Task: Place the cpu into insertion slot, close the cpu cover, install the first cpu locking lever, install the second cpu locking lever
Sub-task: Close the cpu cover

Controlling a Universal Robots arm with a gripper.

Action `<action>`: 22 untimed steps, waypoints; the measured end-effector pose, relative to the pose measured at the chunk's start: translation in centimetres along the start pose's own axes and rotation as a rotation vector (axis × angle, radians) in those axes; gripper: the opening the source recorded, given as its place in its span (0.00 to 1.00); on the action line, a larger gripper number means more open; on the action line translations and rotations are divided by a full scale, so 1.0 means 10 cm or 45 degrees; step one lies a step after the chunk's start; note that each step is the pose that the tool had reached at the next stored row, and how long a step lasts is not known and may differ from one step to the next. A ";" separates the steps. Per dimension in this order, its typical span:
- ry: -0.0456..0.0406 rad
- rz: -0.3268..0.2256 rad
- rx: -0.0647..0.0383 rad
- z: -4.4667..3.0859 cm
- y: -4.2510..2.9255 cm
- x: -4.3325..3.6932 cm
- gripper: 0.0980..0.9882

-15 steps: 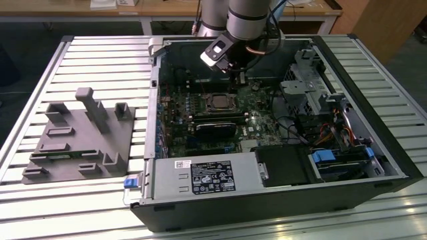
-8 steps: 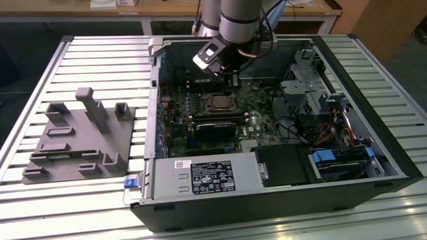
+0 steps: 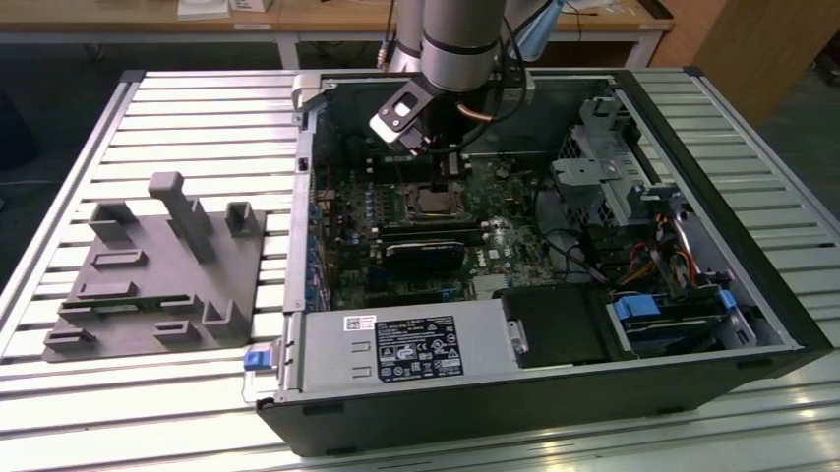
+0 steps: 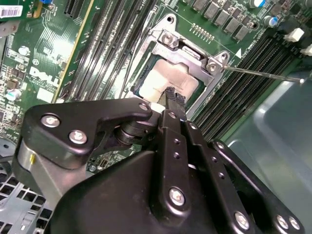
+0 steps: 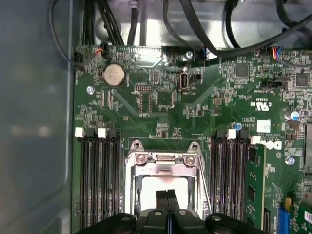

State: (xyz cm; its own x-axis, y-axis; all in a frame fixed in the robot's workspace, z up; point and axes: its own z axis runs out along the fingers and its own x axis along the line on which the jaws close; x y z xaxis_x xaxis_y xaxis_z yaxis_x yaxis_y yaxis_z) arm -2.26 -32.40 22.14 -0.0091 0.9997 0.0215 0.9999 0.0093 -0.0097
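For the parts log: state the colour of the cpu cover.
Silver-grey bare metal. The cpu cover shows best in the first wrist view.

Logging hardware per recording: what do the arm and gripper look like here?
The silver-grey cylindrical arm has a dark band, with cables running alongside. The matte black gripper is built of linked bars fastened with silver screws.

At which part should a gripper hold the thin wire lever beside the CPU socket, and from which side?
Take the locking lever near its free end, the end far from the cpu cover. It is a thin bare rod reaching out over the memory slots, so probably come from above, with the fingers closing across it.
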 end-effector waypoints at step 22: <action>-0.004 -0.329 0.007 0.005 -0.002 0.000 0.01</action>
State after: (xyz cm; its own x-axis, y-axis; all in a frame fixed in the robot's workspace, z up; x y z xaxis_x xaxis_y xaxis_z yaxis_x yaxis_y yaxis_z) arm -2.29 -32.40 22.09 -0.2641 0.9643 0.0208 0.9644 0.2643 -0.0096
